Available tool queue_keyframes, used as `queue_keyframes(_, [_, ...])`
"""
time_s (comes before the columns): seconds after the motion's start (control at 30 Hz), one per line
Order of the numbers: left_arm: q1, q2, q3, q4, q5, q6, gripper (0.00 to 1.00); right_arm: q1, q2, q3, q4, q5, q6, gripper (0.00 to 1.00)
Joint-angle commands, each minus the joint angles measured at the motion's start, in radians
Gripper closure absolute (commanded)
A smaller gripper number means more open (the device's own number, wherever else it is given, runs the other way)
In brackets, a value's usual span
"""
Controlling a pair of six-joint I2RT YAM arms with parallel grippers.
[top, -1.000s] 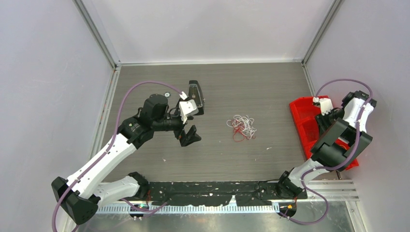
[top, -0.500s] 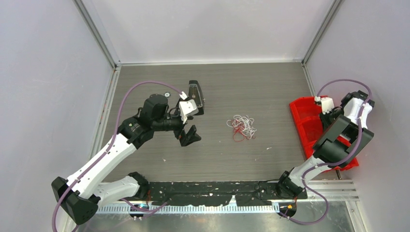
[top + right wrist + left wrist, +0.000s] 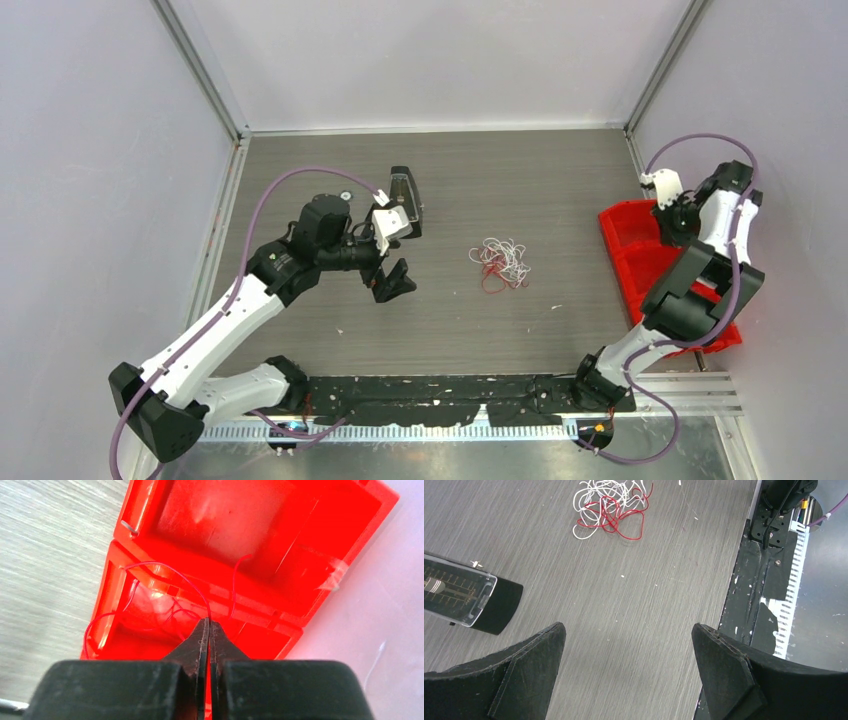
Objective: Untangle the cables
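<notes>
Entry, right gripper (image 3: pixel 207 630): mine, closed, pinching the red cable (image 3: pixel 175 573) over the red bin (image 3: pixel 300 545), lower centre of the wrist frame.
Left gripper (image 3: pixel 628 630): open.
Tangle (image 3: pixel 500 263): mid-frame.
Risk: the thin strand slips out or snags on a divider.

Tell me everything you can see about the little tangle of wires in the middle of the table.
The tangle is a small, loose knot of thin flexible wires. Most are white strands curled in overlapping loops, with a few red loops woven through them and spilling out on the near side. It lies flat on the grey wood-grain table, roughly midway between the two arms. Nothing touches it or holds it.
</notes>
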Motion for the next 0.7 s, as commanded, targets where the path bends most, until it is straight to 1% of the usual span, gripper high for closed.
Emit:
queue_keyframes(0.0, [0.004, -0.002, 0.044, -0.010, -0.012, 0.018, 0.00, 0.010, -0.102, -0.132, 0.241, -0.017, -0.143, 0.95])
queue_keyframes(0.03, [0.002, -0.004, 0.042, -0.011, -0.015, 0.018, 0.01, 0.005, -0.114, -0.163, 0.279, -0.016, -0.191, 0.95])
queue_keyframes(0.07, [0.003, -0.005, 0.040, -0.012, -0.017, 0.018, 0.00, 0.002, -0.141, -0.226, 0.362, -0.021, -0.215, 0.95])
queue_keyframes(0.13, [0.002, -0.004, 0.035, -0.012, -0.019, 0.016, 0.00, -0.012, -0.177, -0.308, 0.461, -0.045, -0.280, 0.95])
queue_keyframes(0.17, [0.003, -0.004, 0.034, -0.013, -0.019, 0.015, 0.01, -0.022, -0.188, -0.348, 0.485, -0.061, -0.321, 0.95])
queue_keyframes(0.27, [0.004, -0.005, 0.039, -0.016, -0.025, 0.015, 0.00, -0.053, -0.219, -0.390, 0.529, -0.097, -0.391, 0.94])
queue_keyframes(0.47, [0.003, 0.001, 0.045, -0.018, -0.030, 0.016, 0.00, -0.159, -0.233, -0.391, 0.466, -0.183, -0.525, 0.95])
queue_keyframes(0.57, [0.004, 0.010, 0.049, -0.015, -0.030, 0.015, 0.00, -0.201, -0.220, -0.394, 0.428, -0.189, -0.584, 0.95])
queue_keyframes(0.67, [0.003, 0.016, 0.055, -0.015, -0.029, 0.017, 0.00, -0.208, -0.200, -0.395, 0.393, -0.169, -0.632, 0.95])
